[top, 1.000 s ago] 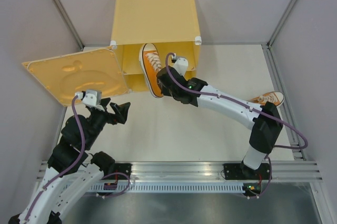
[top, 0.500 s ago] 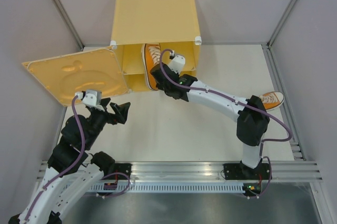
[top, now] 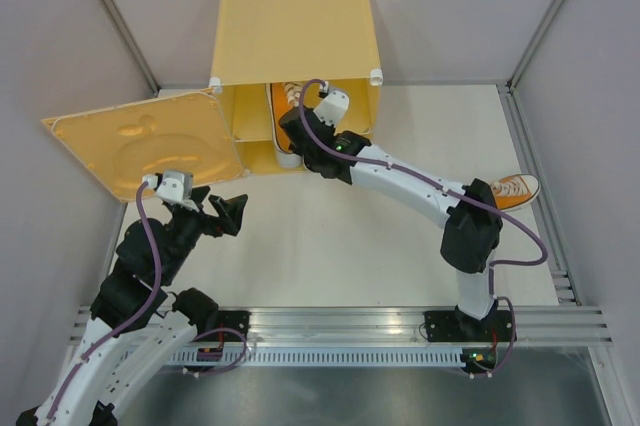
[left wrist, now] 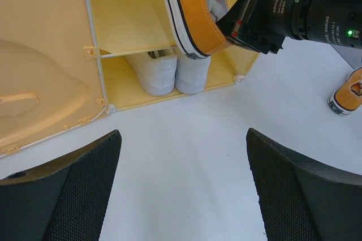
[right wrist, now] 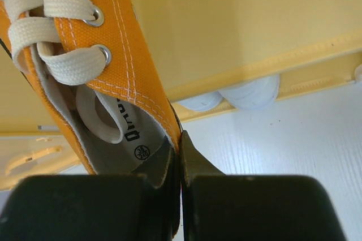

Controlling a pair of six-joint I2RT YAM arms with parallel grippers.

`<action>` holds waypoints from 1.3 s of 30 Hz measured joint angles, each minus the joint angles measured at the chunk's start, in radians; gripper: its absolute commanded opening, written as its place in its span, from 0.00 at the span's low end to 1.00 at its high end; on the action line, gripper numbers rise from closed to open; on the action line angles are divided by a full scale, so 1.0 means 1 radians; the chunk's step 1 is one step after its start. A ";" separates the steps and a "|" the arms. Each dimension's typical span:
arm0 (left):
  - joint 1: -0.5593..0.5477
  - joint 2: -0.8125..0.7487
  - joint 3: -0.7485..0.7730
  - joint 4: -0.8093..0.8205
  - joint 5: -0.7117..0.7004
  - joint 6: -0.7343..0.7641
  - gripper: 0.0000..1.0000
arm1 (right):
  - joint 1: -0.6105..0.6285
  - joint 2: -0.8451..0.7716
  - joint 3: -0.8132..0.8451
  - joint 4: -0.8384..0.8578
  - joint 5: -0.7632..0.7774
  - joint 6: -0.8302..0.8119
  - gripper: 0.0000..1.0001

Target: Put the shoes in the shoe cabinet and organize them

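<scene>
Orange canvas is pinched between the fingers of the right gripper [right wrist: 180, 156]: the jaws are closed tightly on the side wall of an orange sneaker [right wrist: 113, 54] beside its heel opening, and the white laces and the pale insole are seen just above the fingers. In the view from above, this sneaker is held at the open front of the shoe cabinet [top: 295, 31], with its toe inside the upper compartment and its heel end out at the front edge; it is tilted on its side, the white sole turned toward the door side. Whether it touches the inner shelf [left wrist: 136, 53] cannot be told. Under the shelf, in the lower compartment, the white sneakers [left wrist: 161, 74] are placed side by side, touching each other, with their rounded ends at the opening. The door [top: 140, 141] is swung wide open to the left. The second orange sneaker [top: 510, 188] is seen on the white table [top: 330, 246] at the right side, well apart from the cabinet. The left gripper [left wrist: 181, 190] is held above the table in front of the door, its jaws spread wide and nothing between them
</scene>
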 measured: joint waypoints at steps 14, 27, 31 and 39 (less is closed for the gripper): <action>0.000 0.000 0.000 0.000 0.004 0.000 0.94 | -0.008 0.098 0.075 0.049 0.055 -0.075 0.02; 0.000 -0.003 0.000 0.000 0.004 0.000 0.94 | -0.032 0.131 0.095 0.087 0.072 -0.100 0.02; 0.000 -0.005 0.000 0.000 0.004 0.000 0.94 | -0.032 0.140 0.105 0.085 0.084 -0.098 0.02; 0.000 -0.006 0.000 0.000 0.005 0.000 0.94 | -0.031 0.153 0.120 0.086 0.091 -0.094 0.08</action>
